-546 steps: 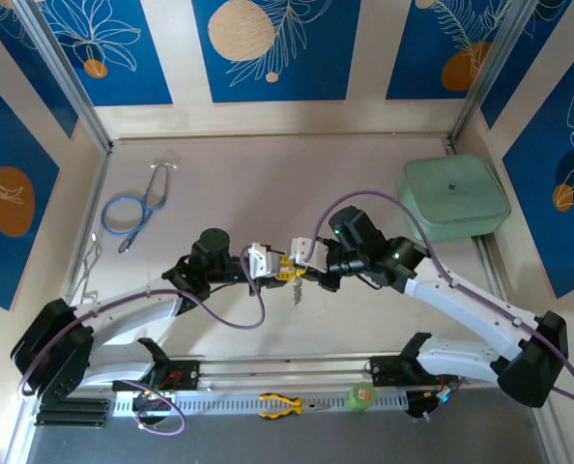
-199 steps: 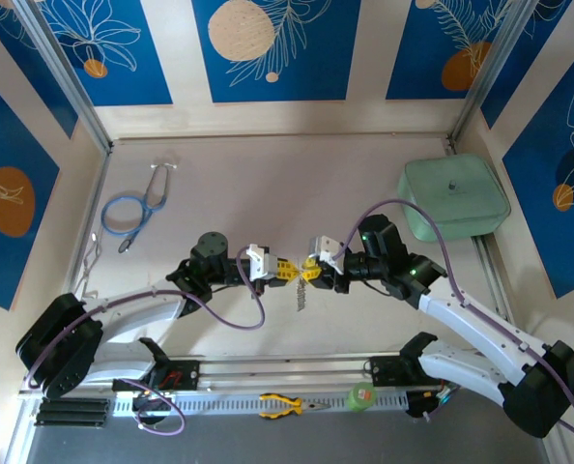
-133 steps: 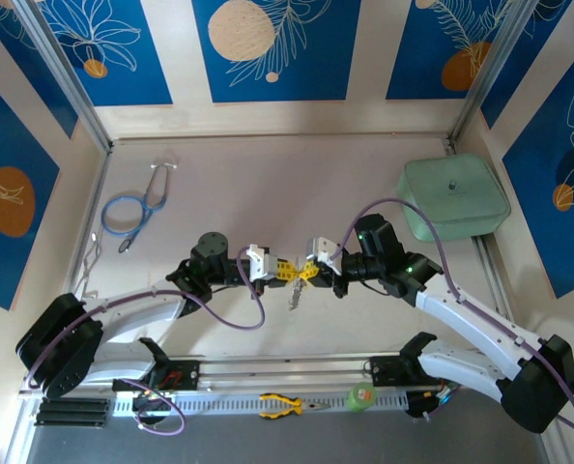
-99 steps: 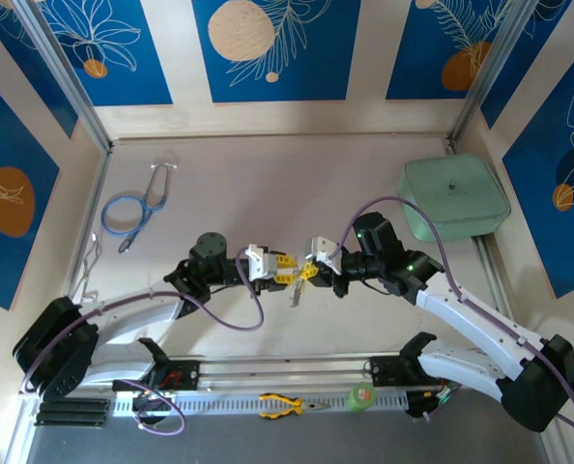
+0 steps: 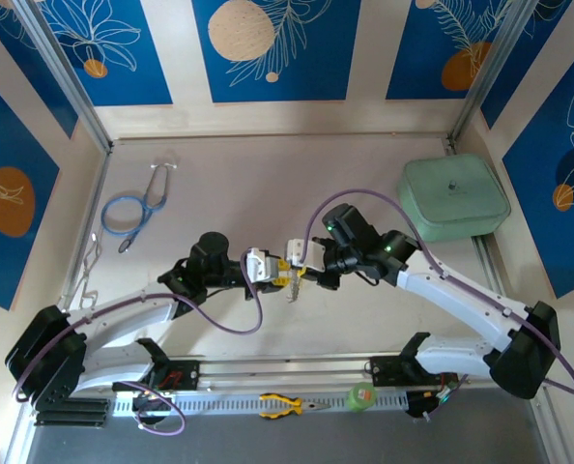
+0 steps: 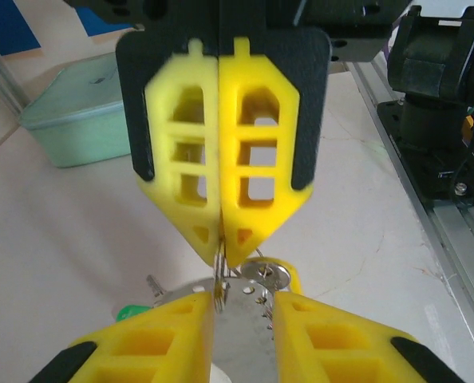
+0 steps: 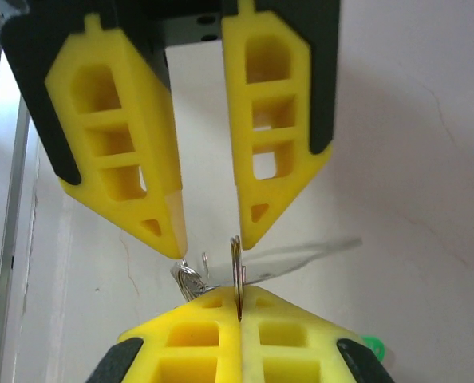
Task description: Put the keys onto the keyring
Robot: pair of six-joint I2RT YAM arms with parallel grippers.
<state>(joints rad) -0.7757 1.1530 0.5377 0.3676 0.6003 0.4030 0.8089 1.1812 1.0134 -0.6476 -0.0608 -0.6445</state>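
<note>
top external: both arms meet over the middle of the table point(image 5: 268, 174), left gripper point(image 5: 271, 269) and right gripper point(image 5: 300, 263) nearly tip to tip. keys point(image 5: 292, 287) dangle just under the two tips, off the surface as far as i can judge.

right wrist: right gripper is clenched, pinching the keyring point(image 7: 236, 267) edge-on by one thin silver loop. left gripper faces it with jaws apart and nothing between them, so released. more small rings point(image 7: 191, 281) are bunched just by one of its fingertips; touching or not, can't tell.

left wrist: same pinch from the other side. yellow key point(image 6: 270, 275) head sits right beside the pinched loop. its toothed blade point(image 6: 246, 339) shows through the gap of the left jaws, not clamped as far as i can tell. green key point(image 6: 130, 313) head peeks out lower left, mostly hidden.

progress, my read: the bunch seems to hang from the right grip alone, so both keys look at least hooked in with the rings. whether either is fully threaded on is too small and blurred to tell. strap part of the keyring not made out.

left to do, my read: check each key sits fully on a ring, thread whichever doesn't, then set the lot down. risk: everything hangs on one thin loop held edge-on, so it could slip.
</note>
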